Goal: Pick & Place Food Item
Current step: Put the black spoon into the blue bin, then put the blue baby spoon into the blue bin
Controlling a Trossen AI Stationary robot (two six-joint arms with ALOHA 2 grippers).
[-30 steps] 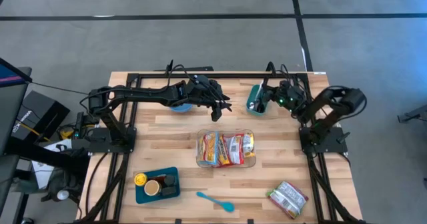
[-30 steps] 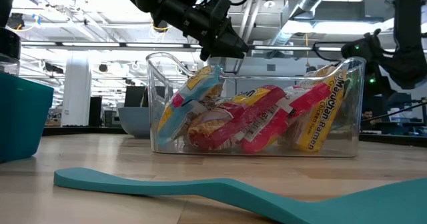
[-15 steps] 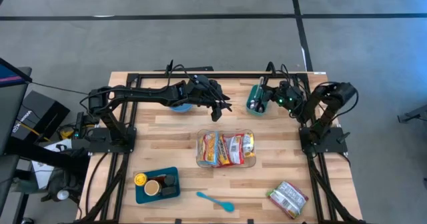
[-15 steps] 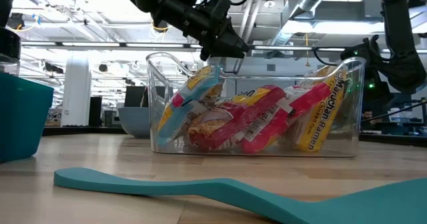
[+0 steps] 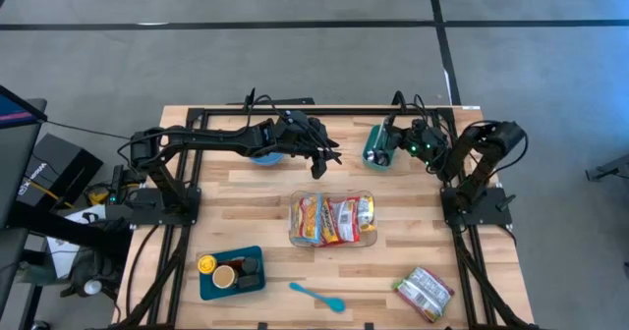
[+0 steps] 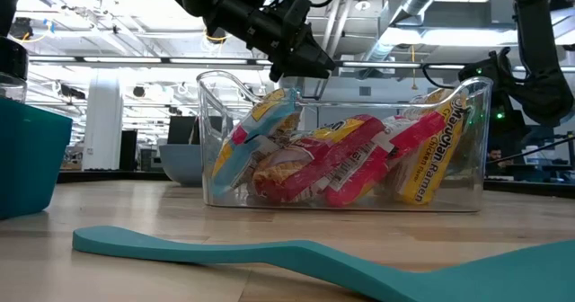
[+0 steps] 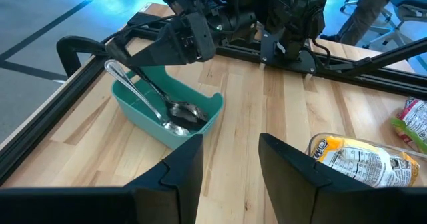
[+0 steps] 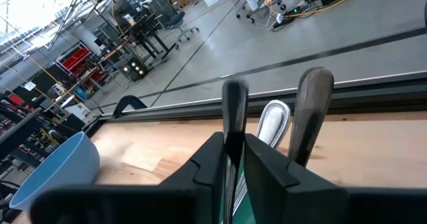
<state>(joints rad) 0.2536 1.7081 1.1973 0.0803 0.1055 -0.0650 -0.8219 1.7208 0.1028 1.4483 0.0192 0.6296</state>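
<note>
Right hand (image 5: 383, 148) sits over the teal bin (image 5: 376, 145), fingers barely parted around a spoon handle (image 8: 233, 127); left hand (image 5: 320, 163) hovers part-open, empty, beyond the ramen-filled clear container (image 5: 333, 220) mid-desk (image 5: 246, 202).

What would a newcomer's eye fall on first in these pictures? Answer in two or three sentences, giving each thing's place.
First, the clear container at the table's middle, packed with bright red and yellow ramen packets. Next, the right gripper at the far edge, its fingers set around the handle of a metal spoon that rests in a teal bin. The left gripper hovers empty, fingers apart, beyond the container.
</note>
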